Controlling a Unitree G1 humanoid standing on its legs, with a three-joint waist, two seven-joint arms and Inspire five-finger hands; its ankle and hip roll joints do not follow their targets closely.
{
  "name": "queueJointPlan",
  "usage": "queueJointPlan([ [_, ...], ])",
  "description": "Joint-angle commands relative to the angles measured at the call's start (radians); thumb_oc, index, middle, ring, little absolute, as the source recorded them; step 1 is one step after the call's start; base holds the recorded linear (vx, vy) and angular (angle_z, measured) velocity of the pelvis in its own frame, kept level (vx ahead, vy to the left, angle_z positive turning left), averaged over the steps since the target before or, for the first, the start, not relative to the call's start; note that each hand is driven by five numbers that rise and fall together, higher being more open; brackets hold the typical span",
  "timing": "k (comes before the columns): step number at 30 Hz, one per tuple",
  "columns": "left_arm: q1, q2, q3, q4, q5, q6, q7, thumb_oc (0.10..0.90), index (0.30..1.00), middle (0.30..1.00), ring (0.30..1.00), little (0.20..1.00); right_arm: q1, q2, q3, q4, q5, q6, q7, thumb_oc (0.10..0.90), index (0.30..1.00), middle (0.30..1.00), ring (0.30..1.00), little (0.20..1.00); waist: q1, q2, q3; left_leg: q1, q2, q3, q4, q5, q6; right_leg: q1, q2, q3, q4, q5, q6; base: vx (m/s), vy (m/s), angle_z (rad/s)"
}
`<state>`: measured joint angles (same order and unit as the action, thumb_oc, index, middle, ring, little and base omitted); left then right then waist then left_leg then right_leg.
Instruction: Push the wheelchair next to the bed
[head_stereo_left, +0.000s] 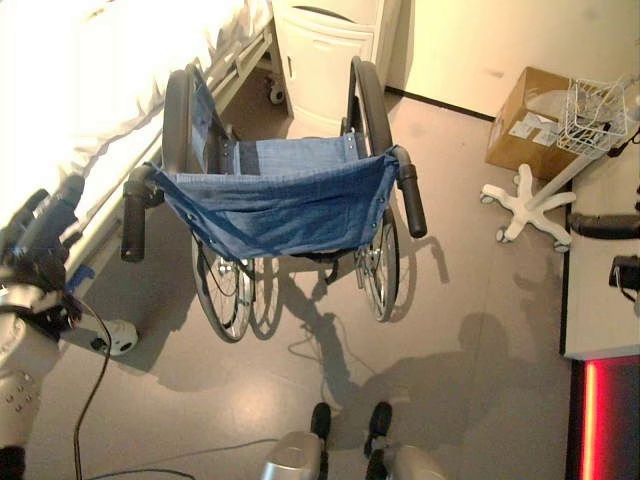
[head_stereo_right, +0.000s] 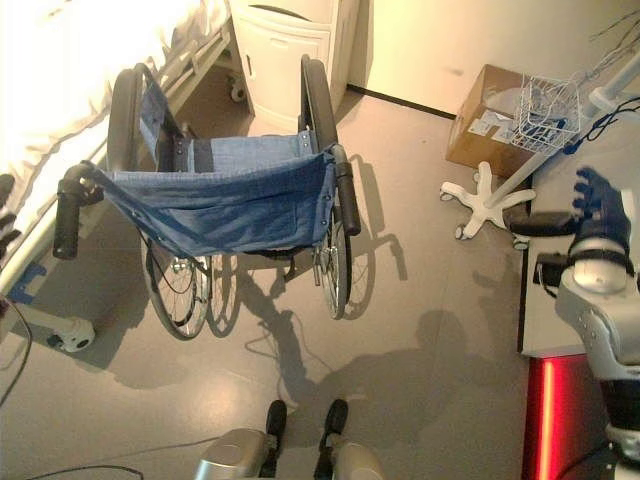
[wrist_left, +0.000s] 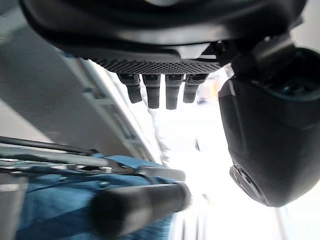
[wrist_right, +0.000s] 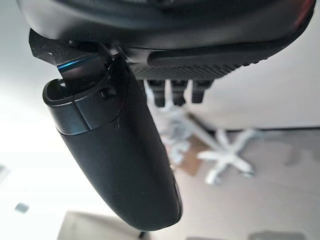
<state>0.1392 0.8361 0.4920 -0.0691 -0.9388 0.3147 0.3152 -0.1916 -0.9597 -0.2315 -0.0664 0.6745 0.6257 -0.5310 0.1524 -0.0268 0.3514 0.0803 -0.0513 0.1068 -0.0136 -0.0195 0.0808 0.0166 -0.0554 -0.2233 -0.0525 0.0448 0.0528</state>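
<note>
Both hands, left hand (head_stereo_left: 45, 225) and right hand (head_stereo_right: 600, 205), hang open, holding nothing; wheelchair (head_stereo_left: 285, 195) stands just beside the bed (head_stereo_left: 90, 90), so any push should stay even on both handles.

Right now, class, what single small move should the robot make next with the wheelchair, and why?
Probably draw the left robot hand back from the near push handle. The hand is open and hovers just beside that grip, touching nothing, while the wheelchair already stands alongside the bed.
</note>
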Motion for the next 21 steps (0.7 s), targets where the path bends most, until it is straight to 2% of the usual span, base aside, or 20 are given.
queueJointPlan([
  [1, 0.076, 0.043, 0.103, -0.040, 0.006, -0.091, -0.009, 0.800, 0.900, 0.900, 0.900, 0.900, 0.041, -0.030, -0.040, -0.021, -0.063, -0.094, -0.104, 0.800, 0.900, 0.900, 0.900, 0.900, -0.012, -0.017, -0.157, -0.039, 0.049, -0.051, 0.025, 0.003, -0.111, 0.083, -0.022, -0.034, -0.010, -0.024, 0.074, 0.00, 0.000, 0.00],
  [4, 0.129, -0.024, 0.097, -0.041, 0.006, -0.061, -0.016, 0.800, 0.900, 0.900, 0.900, 0.900, 0.148, 0.040, -0.090, -0.007, -0.049, -0.113, -0.081, 0.800, 0.900, 0.900, 0.900, 0.900, -0.022, -0.013, -0.173, -0.027, 0.052, -0.045, 0.004, 0.012, -0.115, 0.085, -0.021, -0.037, -0.014, -0.025, 0.076, 0.00, 0.011, 0.00],
  [5, 0.161, -0.068, 0.092, -0.025, 0.012, -0.033, -0.025, 0.800, 0.900, 0.900, 0.900, 0.900, 0.212, 0.095, -0.106, 0.018, -0.046, -0.139, -0.060, 0.800, 0.900, 0.900, 0.900, 0.900, -0.031, -0.011, -0.180, -0.020, 0.053, -0.040, -0.005, 0.014, -0.118, 0.087, -0.020, -0.039, -0.018, -0.027, 0.075, -0.01, 0.037, -0.03],
  [7, 0.187, -0.129, 0.061, 0.006, 0.012, -0.007, -0.044, 0.800, 0.900, 0.900, 0.900, 0.900, 0.290, 0.164, -0.113, 0.055, -0.037, -0.167, -0.038, 0.800, 0.900, 0.900, 0.900, 0.900, -0.039, -0.009, -0.190, -0.015, 0.052, -0.035, -0.011, 0.015, -0.120, 0.090, -0.020, -0.040, -0.021, -0.028, 0.076, -0.01, 0.042, 0.01],
  [9, 0.203, -0.179, 0.022, 0.042, 0.037, -0.007, -0.046, 0.800, 0.900, 0.900, 0.900, 0.900, 0.331, 0.214, -0.095, 0.105, -0.033, -0.182, -0.023, 0.800, 0.900, 0.900, 0.900, 0.900, -0.044, -0.007, -0.194, -0.011, 0.051, -0.032, -0.015, 0.015, -0.119, 0.092, -0.019, -0.039, -0.024, -0.029, 0.075, -0.01, 0.034, -0.03],
  [12, 0.202, -0.249, -0.060, 0.108, 0.032, -0.008, -0.043, 0.800, 0.900, 0.900, 0.900, 0.900, 0.358, 0.300, -0.031, 0.255, -0.018, -0.218, -0.011, 0.800, 0.900, 0.900, 0.900, 0.900, -0.045, -0.004, -0.196, -0.009, 0.050, -0.032, -0.017, 0.016, -0.119, 0.095, -0.021, -0.045, -0.025, -0.030, 0.074, -0.01, 0.018, -0.03],
  [14, 0.188, -0.294, -0.133, 0.194, 0.066, -0.017, -0.042, 0.800, 0.900, 0.900, 0.900, 0.900, 0.351, 0.355, 0.027, 0.424, 0.006, -0.263, 0.011, 0.800, 0.900, 0.900, 0.900, 0.900, -0.041, 0.000, -0.194, -0.007, 0.048, -0.036, -0.015, 0.016, -0.118, 0.100, -0.023, -0.050, -0.027, -0.028, 0.073, 0.00, 0.000, 0.00],
  [17, 0.167, -0.330, -0.188, 0.286, 0.096, -0.042, -0.057, 0.800, 0.900, 0.900, 0.900, 0.900, 0.336, 0.408, 0.086, 0.565, -0.013, -0.327, 0.005, 0.800, 0.900, 0.900, 0.900, 0.900, -0.037, 0.004, -0.193, -0.006, 0.047, -0.041, -0.013, 0.014, -0.119, 0.104, -0.027, -0.057, -0.028, -0.026, 0.074, 0.01, 0.024, 0.02],
  [19, 0.147, -0.368, -0.247, 0.375, 0.075, -0.067, -0.069, 0.800, 0.900, 0.900, 0.900, 0.900, 0.312, 0.455, 0.143, 0.662, -0.031, -0.334, 0.001, 0.800, 0.900, 0.900, 0.900, 0.900, -0.034, 0.011, -0.195, -0.005, 0.046, -0.044, -0.016, 0.014, -0.120, 0.105, -0.030, -0.061, -0.031, -0.023, 0.074, 0.01, 0.051, 0.00],
  [20, 0.144, -0.379, -0.265, 0.397, 0.074, -0.073, -0.079, 0.800, 0.900, 0.900, 0.900, 0.900, 0.308, 0.476, 0.160, 0.695, -0.022, -0.345, 0.005, 0.800, 0.900, 0.900, 0.900, 0.900, -0.032, 0.013, -0.196, -0.004, 0.045, -0.047, -0.019, 0.014, -0.120, 0.104, -0.031, -0.062, -0.032, -0.022, 0.074, 0.01, 0.039, 0.02],
  [21, 0.132, -0.401, -0.296, 0.443, 0.098, -0.075, -0.103, 0.800, 0.900, 0.900, 0.900, 0.900, 0.296, 0.519, 0.184, 0.762, 0.043, -0.365, 0.028, 0.800, 0.900, 0.900, 0.900, 0.900, -0.028, 0.015, -0.197, -0.003, 0.045, -0.051, -0.023, 0.014, -0.121, 0.105, -0.032, -0.066, -0.032, -0.021, 0.074, 0.02, 0.023, 0.05],
])
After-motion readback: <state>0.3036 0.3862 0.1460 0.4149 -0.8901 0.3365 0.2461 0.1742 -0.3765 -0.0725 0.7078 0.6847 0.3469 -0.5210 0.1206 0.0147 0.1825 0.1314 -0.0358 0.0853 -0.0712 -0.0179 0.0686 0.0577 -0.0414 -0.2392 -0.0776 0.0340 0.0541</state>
